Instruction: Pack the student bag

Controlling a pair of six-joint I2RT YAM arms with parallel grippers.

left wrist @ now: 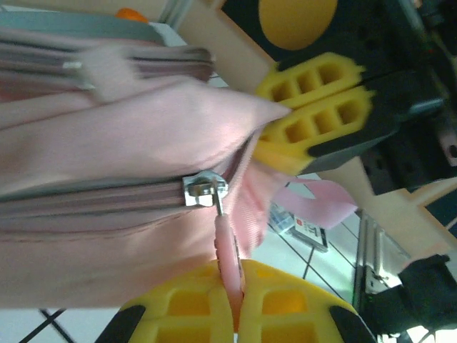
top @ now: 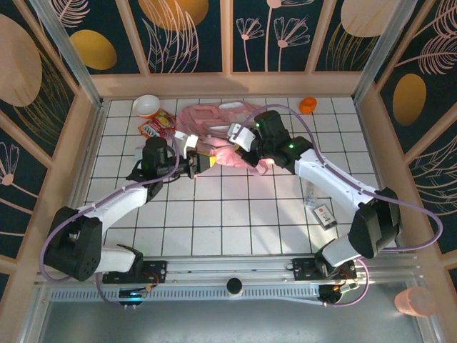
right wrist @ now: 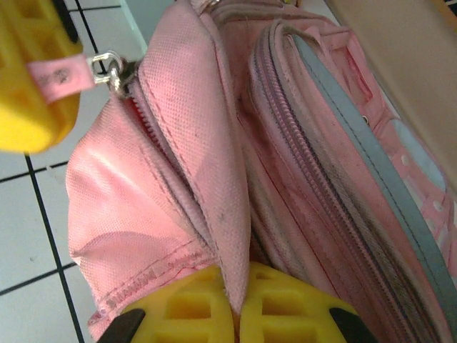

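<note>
White tiles cover the desk (top: 235, 221), which is boxed in by wooden walls on its left, far and right sides. Its near half lies bare between the two arms, and that is where the free room is. The student bag (top: 203, 118) lies toward the far wall, around the middle. A white bowl (top: 146, 106) and a red snack packet (top: 153, 128) sit just beside its left end. An orange object (top: 307, 105) is well apart at the far right, and a small card (top: 325, 214) lies near the right edge.

The left hand (left wrist: 238, 314) is pressed together on the pink zip pull (left wrist: 227, 261) hanging from the metal slider (left wrist: 205, 191). The right hand (right wrist: 239, 311) pinches a fold of the bag's pink fabric beside the zip. Both hands sit close together at the bag's near side.

From above, the arms cover the bag's middle, so its pockets cannot be counted. Both wrist views cut the bag off at their borders, and the left one is blurred toward the top. What the orange object is cannot be told
</note>
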